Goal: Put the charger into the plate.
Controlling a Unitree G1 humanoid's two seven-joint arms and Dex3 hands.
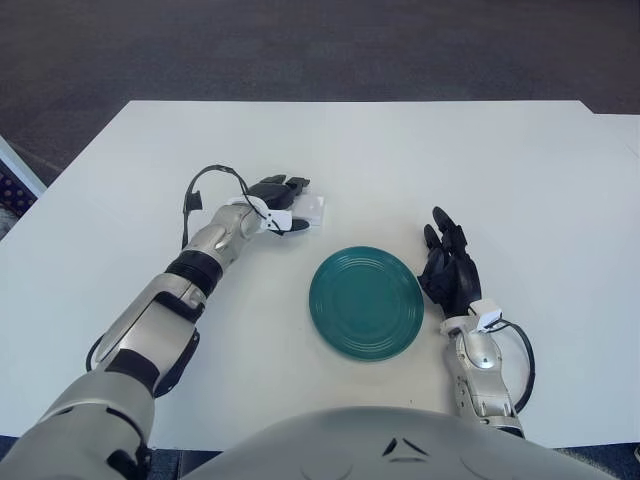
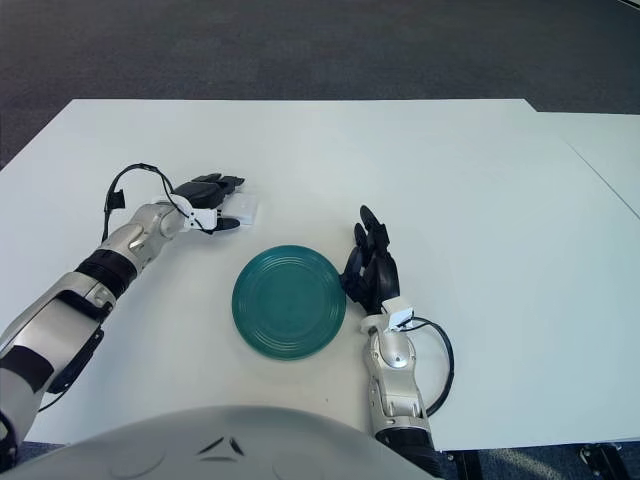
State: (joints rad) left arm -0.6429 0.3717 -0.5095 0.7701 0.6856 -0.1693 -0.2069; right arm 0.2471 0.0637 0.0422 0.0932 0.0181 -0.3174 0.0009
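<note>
Covering part of the white charger (image 1: 312, 209), the left hand (image 1: 274, 200) stays open over it; right hand (image 1: 450, 274) lies slack beside the plate (image 1: 366, 303).

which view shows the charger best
Neither is clearly better. In the left eye view the white charger shows beyond the left hand, its right end clear of the fingers. The right eye view shows the same, with the fingers again covering its left end.

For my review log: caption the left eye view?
Left hand open at the charger beyond the plate; right hand idle beside it.
</note>
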